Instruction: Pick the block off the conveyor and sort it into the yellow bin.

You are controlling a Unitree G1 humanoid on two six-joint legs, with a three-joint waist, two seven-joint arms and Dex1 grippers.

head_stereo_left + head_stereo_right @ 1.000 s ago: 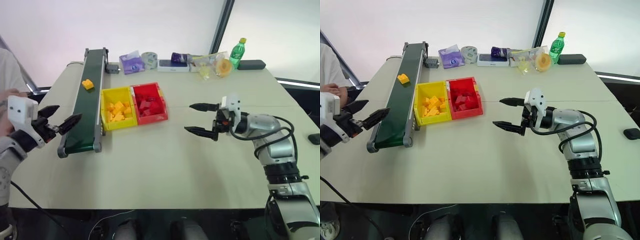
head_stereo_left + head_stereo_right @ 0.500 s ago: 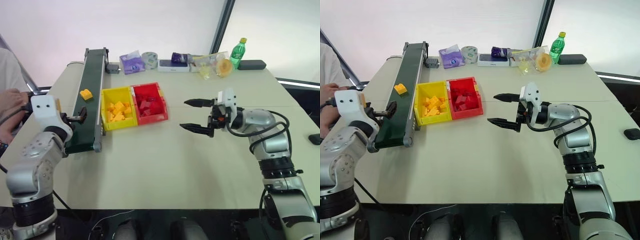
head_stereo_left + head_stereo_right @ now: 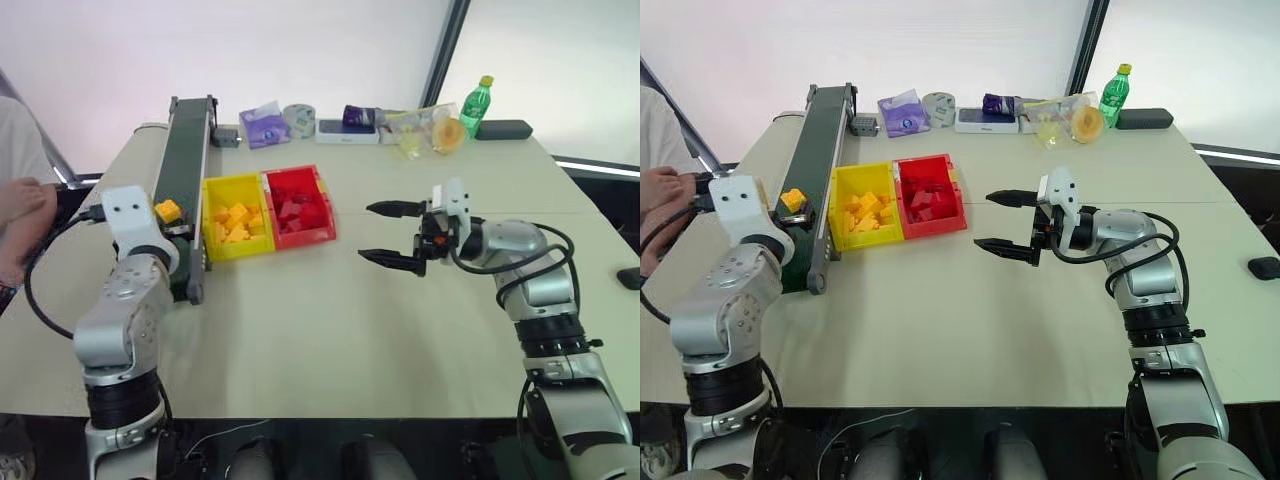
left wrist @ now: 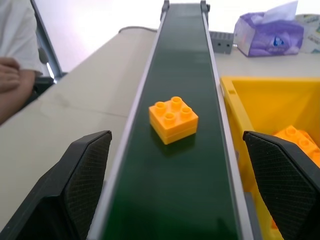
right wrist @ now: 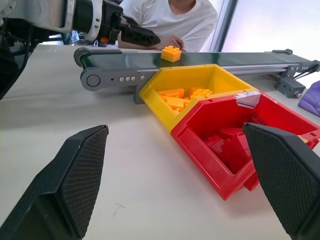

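Note:
The yellow-orange studded block (image 4: pixel 173 119) rides on the dark green conveyor (image 4: pixel 182 60), near its front end (image 3: pixel 168 210). My left gripper (image 4: pixel 174 150) points along the belt, level with it. It is open, with one finger (image 4: pixel 75 190) on each side of the belt and the block a little ahead, untouched. The yellow bin (image 3: pixel 232 181) stands against the conveyor's right side with several yellow blocks inside. My right gripper (image 3: pixel 366 232) hovers open and empty over the table, right of the bins.
A red bin (image 3: pixel 297 172) of red blocks touches the yellow bin's right side. A person's hand (image 3: pixel 20 200) rests at the table's left edge. A purple tissue pack (image 3: pixel 264 125), a green bottle (image 3: pixel 476 103) and other small items line the far edge.
My left arm has swung in from the table's left side to the conveyor's near end, turning to point up the belt. The block has travelled down the belt toward it. The right gripper kept its place.

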